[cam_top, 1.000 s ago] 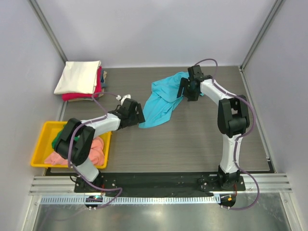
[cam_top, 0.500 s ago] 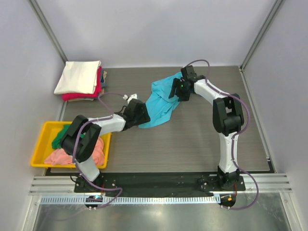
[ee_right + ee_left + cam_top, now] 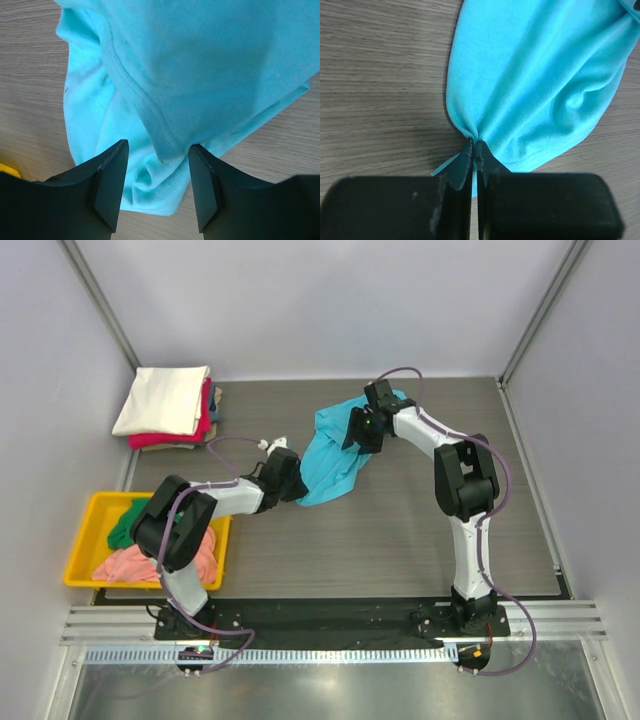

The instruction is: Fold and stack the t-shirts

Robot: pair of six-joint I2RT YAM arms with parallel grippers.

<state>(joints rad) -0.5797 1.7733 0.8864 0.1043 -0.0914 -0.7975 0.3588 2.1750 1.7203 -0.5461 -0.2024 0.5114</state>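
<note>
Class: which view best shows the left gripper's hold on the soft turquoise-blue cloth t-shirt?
Left wrist: left gripper pinches soft turquoise-blue cloth t-shirt edge, close up. Top: arm hides it. Right wrist: cloth only.

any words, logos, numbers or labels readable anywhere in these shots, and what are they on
None can be read.
The turquoise-blue cloth t-shirt shows plain fabric and a stitched hem, with no print or tag.
The folded cream-white shirt and the yellow plastic tray show no lettering.
Any marks on the arm bases are too small to tell.
</note>
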